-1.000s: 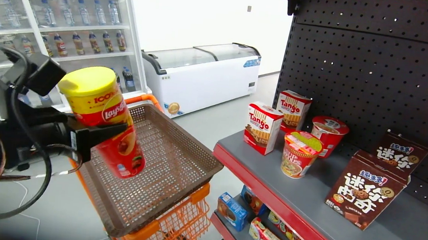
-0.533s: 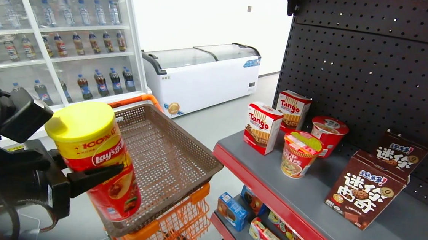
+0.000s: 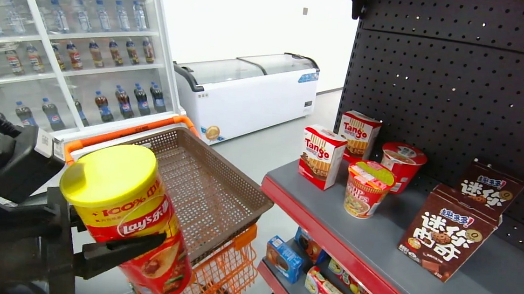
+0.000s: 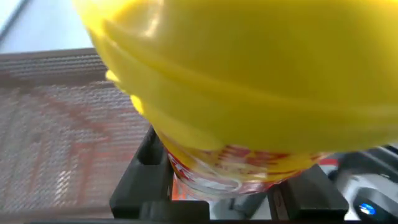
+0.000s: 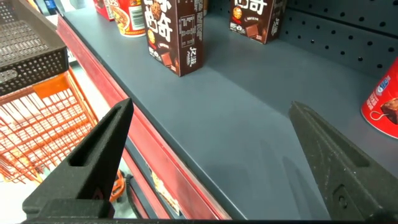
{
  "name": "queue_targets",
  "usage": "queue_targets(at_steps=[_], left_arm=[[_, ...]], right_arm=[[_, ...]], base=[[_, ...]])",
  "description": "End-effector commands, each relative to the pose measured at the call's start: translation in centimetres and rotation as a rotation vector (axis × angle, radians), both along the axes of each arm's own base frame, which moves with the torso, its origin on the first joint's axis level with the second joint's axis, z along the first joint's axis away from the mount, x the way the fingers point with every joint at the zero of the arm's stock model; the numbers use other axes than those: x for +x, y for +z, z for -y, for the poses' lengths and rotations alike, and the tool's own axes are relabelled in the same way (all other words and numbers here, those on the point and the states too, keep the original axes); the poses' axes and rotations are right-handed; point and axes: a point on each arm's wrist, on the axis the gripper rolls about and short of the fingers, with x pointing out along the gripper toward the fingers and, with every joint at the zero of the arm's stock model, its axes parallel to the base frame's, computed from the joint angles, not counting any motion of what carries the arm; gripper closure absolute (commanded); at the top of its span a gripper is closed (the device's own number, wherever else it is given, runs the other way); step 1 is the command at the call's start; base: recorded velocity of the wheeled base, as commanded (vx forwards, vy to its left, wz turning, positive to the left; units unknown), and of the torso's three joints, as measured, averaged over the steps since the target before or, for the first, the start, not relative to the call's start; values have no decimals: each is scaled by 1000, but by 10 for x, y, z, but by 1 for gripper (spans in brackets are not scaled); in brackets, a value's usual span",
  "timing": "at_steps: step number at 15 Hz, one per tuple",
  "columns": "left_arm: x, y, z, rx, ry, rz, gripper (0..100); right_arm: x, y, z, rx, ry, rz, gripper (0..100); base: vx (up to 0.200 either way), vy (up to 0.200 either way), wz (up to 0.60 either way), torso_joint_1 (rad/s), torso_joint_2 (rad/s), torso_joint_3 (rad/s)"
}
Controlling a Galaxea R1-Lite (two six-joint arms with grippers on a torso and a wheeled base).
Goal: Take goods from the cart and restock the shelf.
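Left jaws: clenched on chip can (image 3: 130,216), at cart basket (image 3: 221,195) near corner.
Right jaws: released, above shelf (image 5: 249,124).
Right wrist view adds: one red tub (image 5: 382,102).
We count: two wafer boxes (image 3: 322,156), two noodle cups (image 3: 366,188), two brown boxes (image 3: 446,236).

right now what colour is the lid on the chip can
Yellow. The lid on the chip can shows best in the head view.

The chips can (image 3: 134,221) hides the far finger of the left gripper (image 3: 126,237). In the left wrist view its yellow lid (image 4: 249,74) is blurred (and cropped by the picture's edge). A red cup (image 5: 382,102) is cut by the right wrist view's edge. Lower-tier boxes (image 3: 325,290) sit half hidden under the shelf (image 3: 331,213).
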Motion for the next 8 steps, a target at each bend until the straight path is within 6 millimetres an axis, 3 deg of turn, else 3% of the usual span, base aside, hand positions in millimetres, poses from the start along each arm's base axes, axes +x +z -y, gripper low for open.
queue_targets(at_steps=[1,8], left_arm=[[0,1,4,-32,-61,-25,100],[-9,0,15,-116,-313,-90,100]], right_arm=[[0,0,0,0,0,0,0],[0,0,0,0,0,0,0]], base=[[0,0,0,0,0,0],[0,0,0,0,0,0]])
